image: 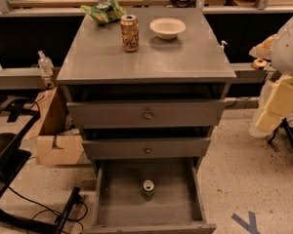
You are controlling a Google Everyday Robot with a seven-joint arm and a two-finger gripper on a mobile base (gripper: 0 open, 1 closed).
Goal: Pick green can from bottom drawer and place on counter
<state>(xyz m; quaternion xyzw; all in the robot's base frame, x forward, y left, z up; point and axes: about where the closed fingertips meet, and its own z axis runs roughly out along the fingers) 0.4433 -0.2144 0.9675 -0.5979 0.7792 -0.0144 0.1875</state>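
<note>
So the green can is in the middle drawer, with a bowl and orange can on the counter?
No: the camera view shows the green can in the bottom drawer. Bowl and orange can are on the counter; the gripper is right of the cabinet.

Counter (185,52) matt, scuffed; green can (148,189) top shiny metal; pincer (271,118), far right, cream plastic.

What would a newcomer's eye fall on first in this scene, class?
First, the green can, standing upright and alone in the open bottom drawer. Next, the counter, with a tan-orange can, a white bowl and a green snack bag toward its far edge. The gripper hangs at the right, off the counter's side, well away from the green can.
</note>
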